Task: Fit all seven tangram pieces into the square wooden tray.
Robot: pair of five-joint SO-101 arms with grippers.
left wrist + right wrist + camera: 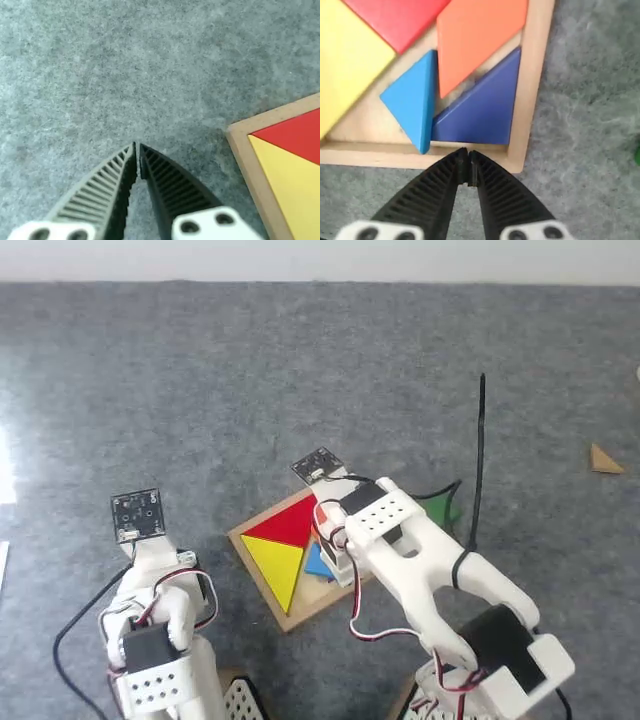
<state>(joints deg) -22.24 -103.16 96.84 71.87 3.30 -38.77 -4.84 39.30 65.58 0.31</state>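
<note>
At the bottom of the high view two white arms stand side by side on the grey felt table (300,370). The left gripper (136,150) has its two black ribbed fingers pressed tight together with nothing between them. It is above bare felt, close to one corner of the wooden tray (241,137) but not touching it. The right gripper (468,157) is pinched closed too and holds nothing. Its tips are just over the tray's outer rim (536,75), next to the dark blue triangle (482,112). In the high view the right arm (420,560) reaches over the tray (258,582) in the lower middle and hides its right side. A black cable (480,460) sticks up beside that arm. A green piece (442,508) peeks out behind the arm, off the tray on the felt. Far off at the right edge lies a small tan triangle (603,460), well apart from everything. The whole top half and the left side of the high view are open felt. The tray is a square of pale wood with a raised rim, turned like a diamond. Inside it, the big yellow triangle (345,60) and the red triangle (395,17) lie edge to edge. The orange slanted piece (477,35) lies beside the red one. A light blue triangle (415,100) touches the dark blue one. Some bare wood shows between the light blue and yellow pieces, and a thin gap shows between orange and dark blue.
</note>
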